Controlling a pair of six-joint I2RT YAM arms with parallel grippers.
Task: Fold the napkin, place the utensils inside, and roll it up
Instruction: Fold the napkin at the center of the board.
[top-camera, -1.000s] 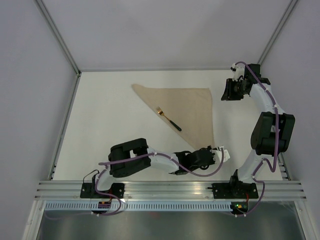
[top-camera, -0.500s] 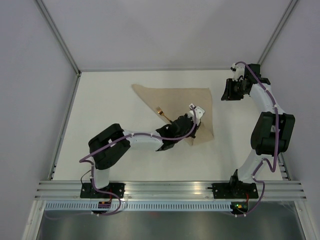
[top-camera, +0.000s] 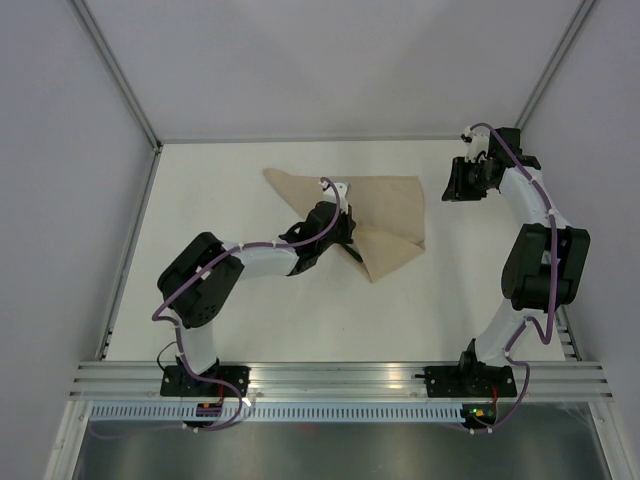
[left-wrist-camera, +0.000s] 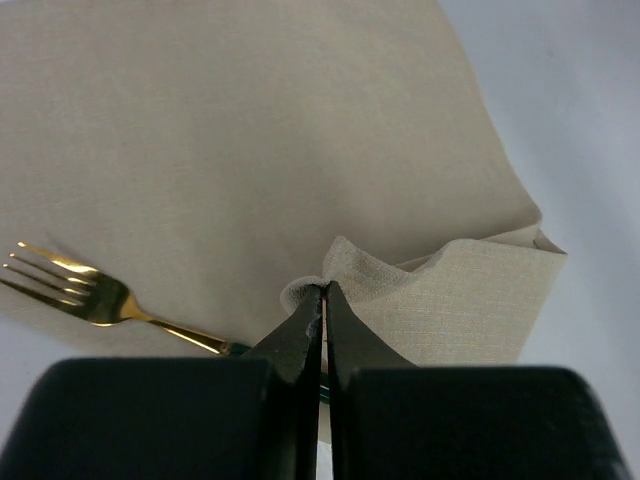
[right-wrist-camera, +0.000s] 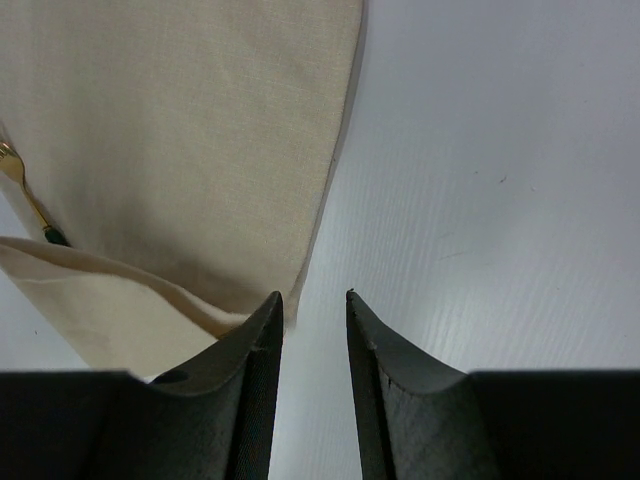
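Observation:
The beige napkin (top-camera: 385, 200) lies as a triangle at the table's far middle, its near corner lifted and drawn back over itself. My left gripper (top-camera: 338, 202) is shut on that corner (left-wrist-camera: 345, 270), just above the cloth. The fork (left-wrist-camera: 88, 294) rests on the napkin to the gripper's left, with its gold tines showing and its dark handle running under my fingers. In the top view my left arm hides the fork's tines. My right gripper (top-camera: 452, 181) hovers open and empty above bare table just right of the napkin's edge (right-wrist-camera: 340, 150); the fork's tines (right-wrist-camera: 12, 165) peek in at that view's left.
Metal frame rails (top-camera: 120, 260) run along the table's left and right edges. The folded flap (top-camera: 392, 256) lies toward the near right of the napkin. Bare white table (top-camera: 230, 300) extends in front of the cloth and to its left.
My left gripper has carried the napkin's near corner from the front right, up and to the left across the cloth, over the fork's handle. The right arm has stayed still.

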